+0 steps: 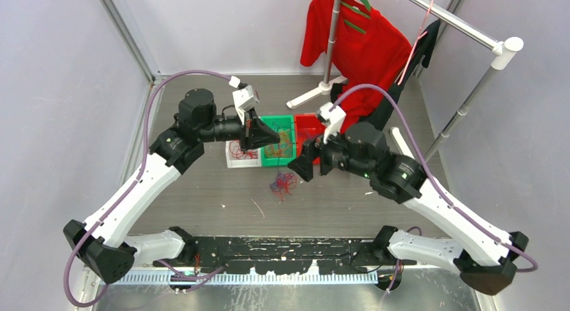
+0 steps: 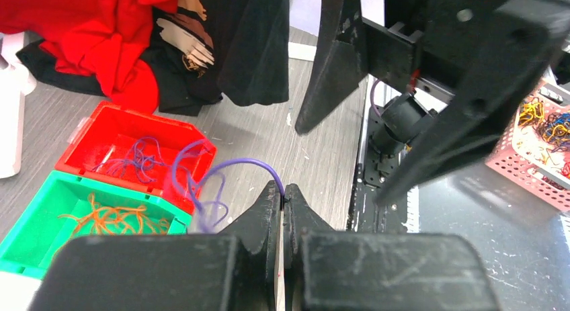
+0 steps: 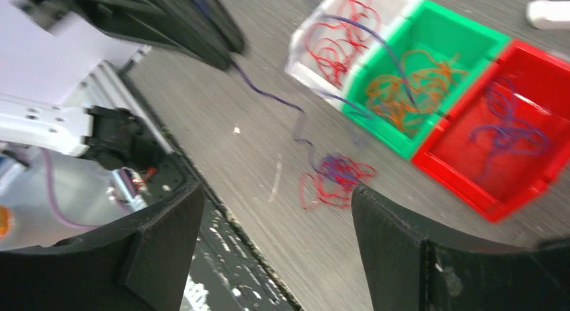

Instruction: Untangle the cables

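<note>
Separation of one strand looks to be the step in hand: a purple cable to be pulled free of the knot and dropped with its own colour.

Seen from above, the tangle (image 1: 283,183) of red and purple cables lies on the table (image 1: 201,197) just in front of a row of three bins, the white bin (image 1: 235,165), green bin (image 1: 286,117) and red bin (image 1: 306,123). The left claw (image 1: 272,138) hangs over the white and green ones. The right claw (image 1: 300,168) sits just right of the tangle.

At the left wrist, the left claw (image 2: 283,193) is pinched tight on the purple cable (image 2: 235,164), which arches toward the red bin (image 2: 91,133).

At the right wrist, the right claw (image 3: 275,193) gapes wide with nothing in it. The strand runs slack and kinked from the tangle (image 3: 336,180) up to the other claw.

Next, I judge, the right claw should pin the tangle while the left draws away. Bare table lies left and in front. The bin walls and the two claws crowd the rest.
</note>
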You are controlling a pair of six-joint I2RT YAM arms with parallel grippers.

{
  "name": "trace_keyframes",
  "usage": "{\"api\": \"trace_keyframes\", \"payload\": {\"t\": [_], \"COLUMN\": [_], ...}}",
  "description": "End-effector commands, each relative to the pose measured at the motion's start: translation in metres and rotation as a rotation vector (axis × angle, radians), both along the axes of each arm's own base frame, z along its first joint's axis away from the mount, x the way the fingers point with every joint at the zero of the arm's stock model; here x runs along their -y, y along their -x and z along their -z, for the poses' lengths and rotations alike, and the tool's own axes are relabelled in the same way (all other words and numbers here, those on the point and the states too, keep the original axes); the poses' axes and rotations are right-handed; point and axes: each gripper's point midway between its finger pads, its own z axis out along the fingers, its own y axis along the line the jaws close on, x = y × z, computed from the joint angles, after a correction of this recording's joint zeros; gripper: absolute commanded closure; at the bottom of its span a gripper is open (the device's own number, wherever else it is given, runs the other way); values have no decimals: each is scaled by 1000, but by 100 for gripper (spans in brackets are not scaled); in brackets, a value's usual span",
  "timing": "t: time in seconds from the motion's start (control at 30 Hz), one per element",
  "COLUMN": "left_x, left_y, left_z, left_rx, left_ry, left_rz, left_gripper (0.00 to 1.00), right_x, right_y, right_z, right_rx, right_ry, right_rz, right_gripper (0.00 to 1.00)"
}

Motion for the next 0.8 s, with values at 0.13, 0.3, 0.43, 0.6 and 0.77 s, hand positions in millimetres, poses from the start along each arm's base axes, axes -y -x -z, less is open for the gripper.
{"api": "trace_keyframes", "payload": {"t": [0.13, 0.3, 0.43, 0.6, 0.77], "left_x": [-14, -14, -15, -16, -16], "left_y": [16, 15, 16, 20, 22], "left_z": [-45, -57, -65, -74, -86], "left_rx": [110, 120, 127, 128, 141], "left_ry": [50, 60, 79, 97, 116], "left_rz": [-3, -18, -24, -16, -8], "left_gripper": [100, 100, 100, 100, 100], "right_x": [40, 27, 4, -24, -51], "right_y": [-2, 17, 21, 2, -15], "right_z": [4, 5, 6, 14, 28], "right_rx": [149, 154, 165, 190, 184], "right_ry": [-37, -110, -196, -216, -216], "right_rz": [123, 4, -83, -109, -133], "right_gripper": [15, 18, 20, 23, 29]}}
